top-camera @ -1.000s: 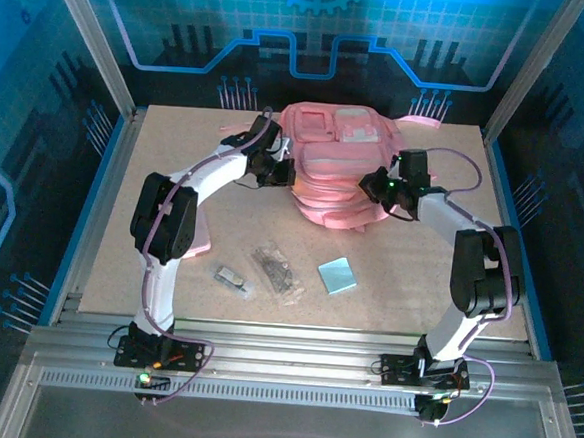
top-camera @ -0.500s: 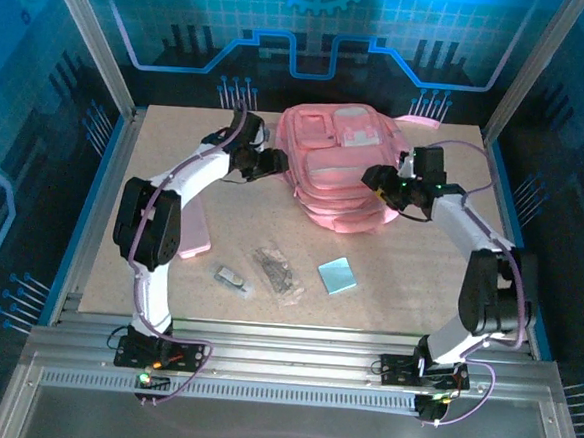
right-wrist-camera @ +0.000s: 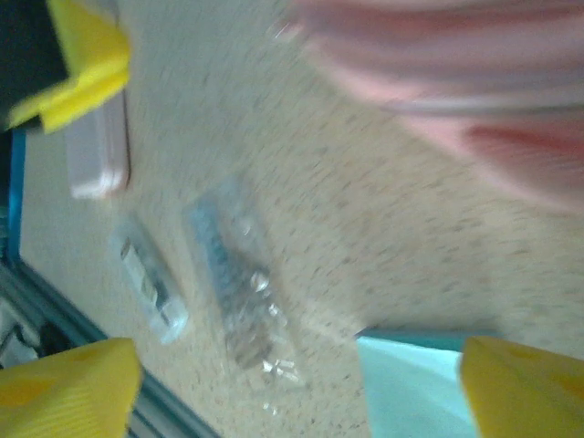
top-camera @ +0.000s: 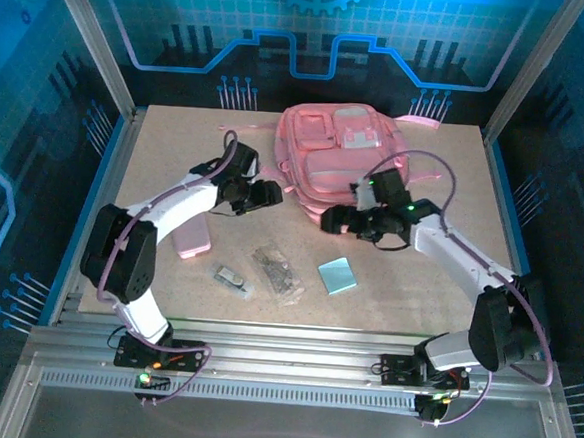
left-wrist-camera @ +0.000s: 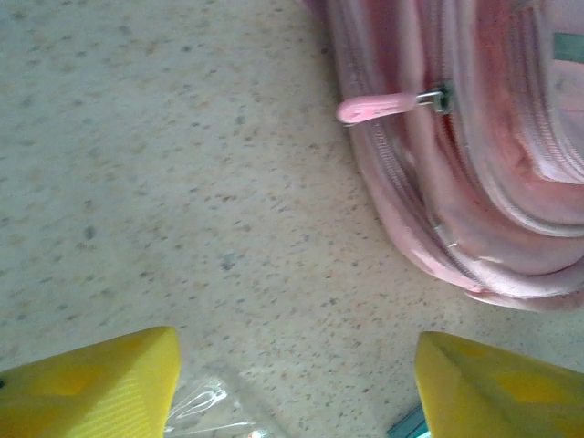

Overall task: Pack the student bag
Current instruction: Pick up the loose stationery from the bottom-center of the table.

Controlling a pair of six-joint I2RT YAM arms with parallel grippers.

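No readable text — labels, brands, numbers — anywhere.

- In the right wrist view, the student bag (right-wrist-camera: 474, 91) is a motion-blurred pink smear, cut off by the top and right edges.
- A pale blue pad (right-wrist-camera: 411, 379) runs off the bottom edge, its right part hidden behind a yellow finger (right-wrist-camera: 525, 388).
- In the left wrist view, a clear wrapper (left-wrist-camera: 214, 406) is cut by the bottom edge.
- From above, the left arm (top-camera: 173, 206) overlaps the far end of a pink case (top-camera: 192, 242).
- The contents of the larger clear packet (top-camera: 278, 271) and the smaller clear packet (top-camera: 233, 277) are too small to tell.

left tool (top-camera: 267, 191) and right tool (top-camera: 329, 220) pulled nearer, off the student bag (top-camera: 337, 152), bag flatter
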